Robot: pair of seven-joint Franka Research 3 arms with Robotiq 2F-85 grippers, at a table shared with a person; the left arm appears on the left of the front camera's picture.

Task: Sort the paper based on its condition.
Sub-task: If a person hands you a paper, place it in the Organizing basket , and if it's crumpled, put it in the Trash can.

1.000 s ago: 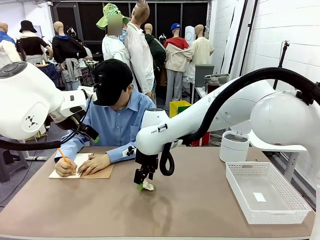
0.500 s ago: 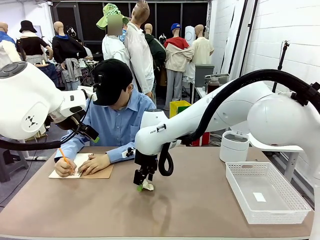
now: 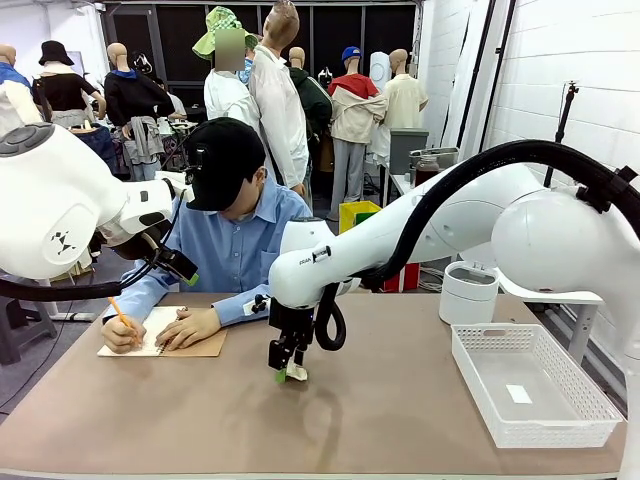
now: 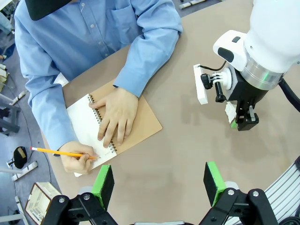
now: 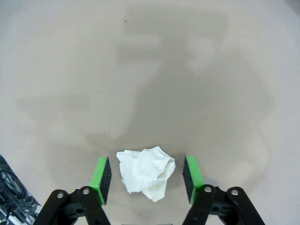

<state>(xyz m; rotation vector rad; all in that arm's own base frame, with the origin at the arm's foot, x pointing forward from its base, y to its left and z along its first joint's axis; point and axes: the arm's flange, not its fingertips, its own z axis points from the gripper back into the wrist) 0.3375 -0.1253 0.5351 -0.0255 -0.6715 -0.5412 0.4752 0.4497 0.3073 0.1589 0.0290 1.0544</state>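
Note:
The paper (image 5: pixel 145 172) is a crumpled white wad lying on the brown table (image 3: pixel 400 410). My right gripper (image 5: pixel 146 165) is lowered over it, one green pad (image 5: pixel 102 172) on each side of the wad, jaws open with a narrow gap to the paper. From the front the same gripper (image 3: pixel 286 370) stands at the table's middle with the paper (image 3: pixel 297 373) at its tips. My left gripper (image 4: pixel 159 180) is open and empty, held high above the table, looking down on the paper (image 4: pixel 229 111) and the right wrist.
A person sits at the far left, one hand flat on a spiral notebook (image 3: pixel 190 346), the other writing with a pencil (image 4: pixel 54 151). A white basket (image 3: pixel 480 385) with a small tag stands at the right, and a white round container (image 3: pixel 468 292) behind it.
My right arm has moved very slightly down over the paper. The person's pencil hand has moved a little left on the notebook.

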